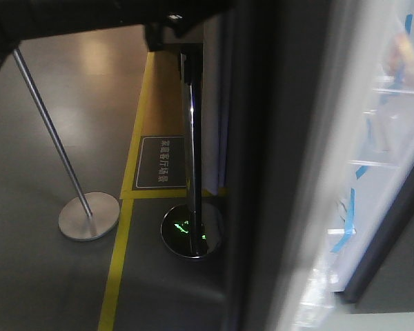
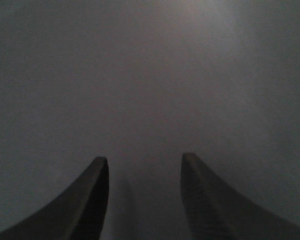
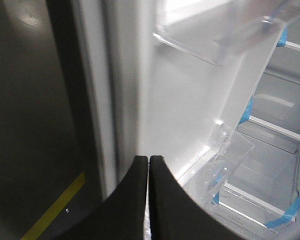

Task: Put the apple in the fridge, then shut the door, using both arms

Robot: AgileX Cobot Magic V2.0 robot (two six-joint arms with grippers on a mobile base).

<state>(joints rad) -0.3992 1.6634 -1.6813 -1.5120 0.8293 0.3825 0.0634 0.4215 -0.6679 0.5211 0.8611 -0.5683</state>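
**Door half-swung, right arm in the gap**

Left gripper (image 2: 145, 158): fingers spread, nothing between them, facing a plain flat grey surface (image 2: 150, 70) at close range. Likely the dark outer face of the door; contact cannot be told.

Right gripper (image 3: 149, 158): fingers clenched tip to tip, empty, pointing at the white inner side of the tall narrow fridge door (image 3: 185, 105), just beside its clear plastic bins (image 3: 225, 160). Beyond them lies the white fridge interior (image 3: 277, 131), with white shelves and blue tape strips.

The red-and-yellow apple is in neither gripper. The front view is too blurred to pick it out on a shelf, so its place is uncertain.

Risks, as judged:
- A left-arm push could pinch the right arm between door and cabinet.
- The closed right fingers could clip a bin.
- Open fingers on a smooth panel may slide off.

Surroundings: two chrome stanchion posts on round bases (image 1: 90, 216) and (image 1: 191, 233), yellow floor tape (image 1: 116, 272) and a dark floor sign (image 1: 162, 162). All lie left of the door's swing.
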